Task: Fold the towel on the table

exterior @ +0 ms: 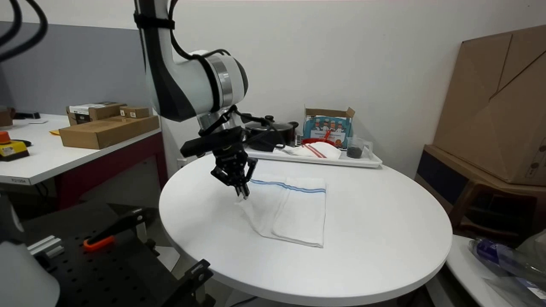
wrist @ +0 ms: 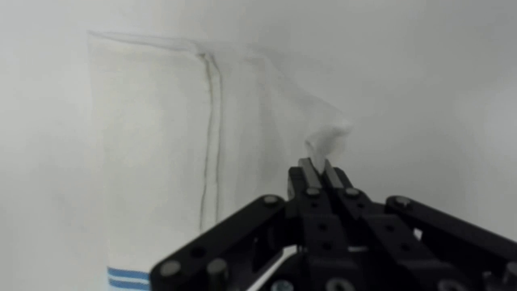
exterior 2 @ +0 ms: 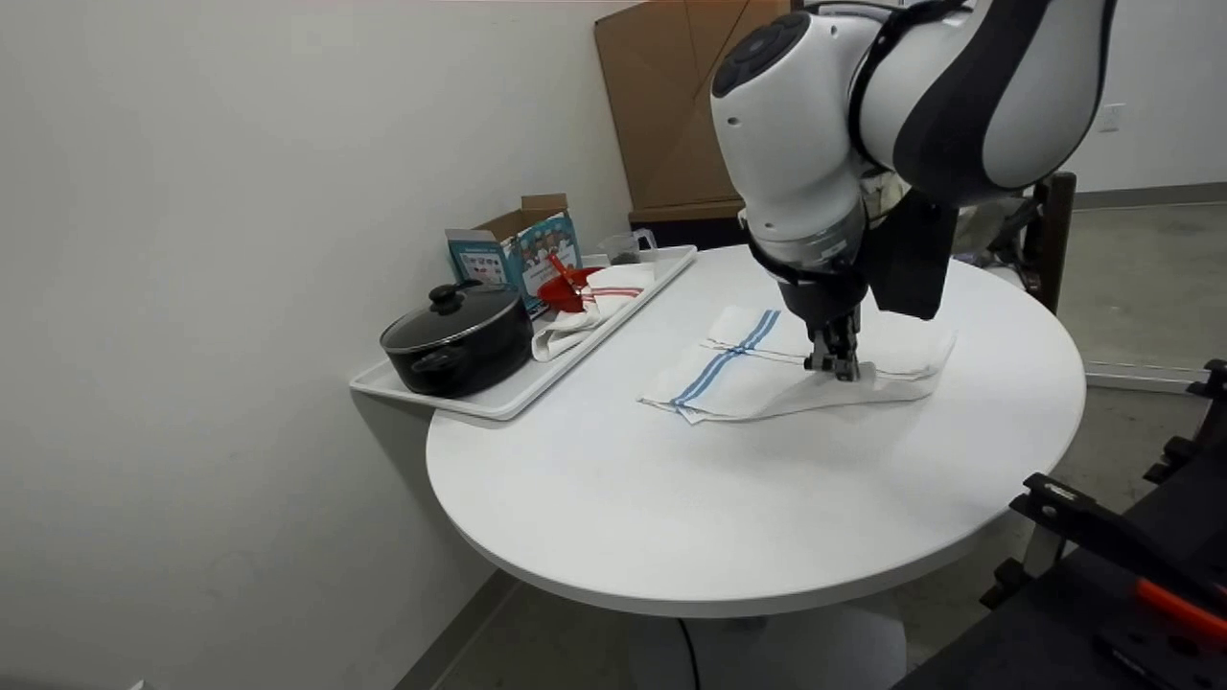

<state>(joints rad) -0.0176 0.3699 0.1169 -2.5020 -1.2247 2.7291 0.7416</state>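
Observation:
The white towel with blue stripes (exterior: 300,213) lies on the round white table (exterior: 384,238), partly folded, with a loose layer edge running along its middle. It also shows in an exterior view (exterior 2: 738,379) and in the wrist view (wrist: 153,141). My gripper (exterior: 243,195) is at the towel's side edge, pointing down, close to the table; it also shows in an exterior view (exterior 2: 836,369). In the wrist view the fingers (wrist: 321,167) are shut on a pinched bit of the towel's edge, which is pulled up slightly. The gripper hides part of the striped end there.
A white tray (exterior 2: 508,407) at the wall-side edge holds a black pot (exterior 2: 460,340), a blue box (exterior 2: 546,249), a red bowl (exterior 2: 566,292), a red-striped cloth (exterior 2: 613,287) and a clear cup (exterior: 358,147). Large cardboard boxes (exterior: 499,102) stand beside the table.

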